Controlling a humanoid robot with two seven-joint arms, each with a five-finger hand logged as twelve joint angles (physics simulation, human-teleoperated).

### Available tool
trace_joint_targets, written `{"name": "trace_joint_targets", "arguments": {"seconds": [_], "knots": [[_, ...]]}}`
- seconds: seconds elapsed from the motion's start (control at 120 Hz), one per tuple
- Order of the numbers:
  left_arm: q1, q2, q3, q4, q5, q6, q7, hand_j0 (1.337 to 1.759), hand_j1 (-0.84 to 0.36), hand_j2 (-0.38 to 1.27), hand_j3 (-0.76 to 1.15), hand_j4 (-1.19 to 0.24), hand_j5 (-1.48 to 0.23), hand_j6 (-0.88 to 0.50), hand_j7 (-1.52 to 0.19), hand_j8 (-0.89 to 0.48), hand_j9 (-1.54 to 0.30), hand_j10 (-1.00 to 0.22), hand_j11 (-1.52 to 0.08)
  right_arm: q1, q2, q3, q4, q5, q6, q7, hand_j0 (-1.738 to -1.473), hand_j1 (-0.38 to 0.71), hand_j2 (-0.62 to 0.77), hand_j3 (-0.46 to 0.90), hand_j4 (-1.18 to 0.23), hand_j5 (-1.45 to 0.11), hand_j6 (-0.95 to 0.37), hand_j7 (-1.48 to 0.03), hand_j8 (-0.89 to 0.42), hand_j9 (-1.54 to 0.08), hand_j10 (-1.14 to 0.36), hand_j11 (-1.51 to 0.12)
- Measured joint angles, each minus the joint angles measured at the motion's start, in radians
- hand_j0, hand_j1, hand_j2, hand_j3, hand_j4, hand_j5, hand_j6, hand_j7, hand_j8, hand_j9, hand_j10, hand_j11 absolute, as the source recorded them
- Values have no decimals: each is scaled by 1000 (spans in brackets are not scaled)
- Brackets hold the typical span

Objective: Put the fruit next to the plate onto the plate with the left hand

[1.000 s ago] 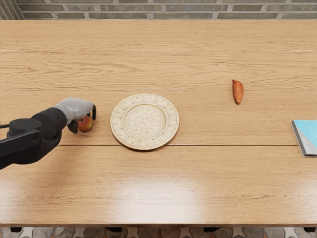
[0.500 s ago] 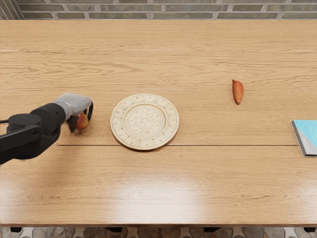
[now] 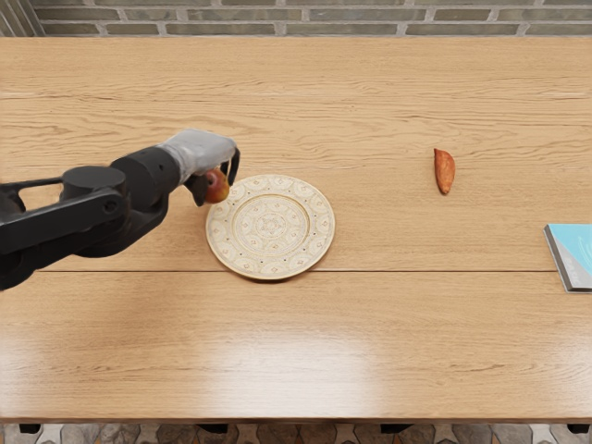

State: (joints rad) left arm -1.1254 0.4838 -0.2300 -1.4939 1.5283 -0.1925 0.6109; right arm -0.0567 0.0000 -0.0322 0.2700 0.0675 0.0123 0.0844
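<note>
1 hand showed: left hand [image 3: 200, 151], fingers curled tight round the small round red-yellow fruit [image 3: 216, 187], approx. over the plate's [image 3: 324, 227] upper-left rim. Plate centre lay right of the fruit & nearer the camera. Fruit skin smooth; plate round, cream, embossed; table [image 3: 370, 351] wood-grained.

Fruit [image 3: 216, 188] — mostly covered by the curled fingers of the left hand [image 3: 203, 159]; only a red-yellow patch shows. Kind: possibly an apple, too little seen to tell. Left arm [image 3: 83, 213] cut off at the left edge. Blue flat item [image 3: 572, 255] cut by the right edge — cover unreadable.
</note>
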Motion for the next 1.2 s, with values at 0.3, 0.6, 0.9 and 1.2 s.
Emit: {"name": "trace_joint_targets", "arguments": {"seconds": [0.3,0.6,0.9,1.2], "knots": [[37,-125,2,3,-2,8,0,1655,-329,487,0,-699,-1092,-395,-1067,-481,-1055,-796,-1056,0,0,0,0,0,0,0,-1658,-305,-7,0,-36,-47,-36,-47,-36,-47,-36,-47],[61,-178,21,26,0,10,0,1657,-263,453,0,-592,-854,-407,-837,-452,-827,-629,-827,0,0,0,0,0,0,0,-1658,-305,-7,0,-36,-47,-36,-47,-36,-47,-36,-47],[-29,-26,1,-8,-206,-13,0,1658,-27,145,0,-334,-453,-292,-449,-303,-447,-343,-447,0,0,0,0,0,0,0,-1658,-305,-7,0,-36,-47,-36,-47,-36,-47,-36,-47],[53,451,-240,14,-1100,-366,0,1658,28,74,0,-275,-360,-266,-359,-268,-358,-277,-358,0,0,0,0,0,0,0,-1658,-305,-7,0,-36,-47,-36,-47,-36,-47,-36,-47]]}}
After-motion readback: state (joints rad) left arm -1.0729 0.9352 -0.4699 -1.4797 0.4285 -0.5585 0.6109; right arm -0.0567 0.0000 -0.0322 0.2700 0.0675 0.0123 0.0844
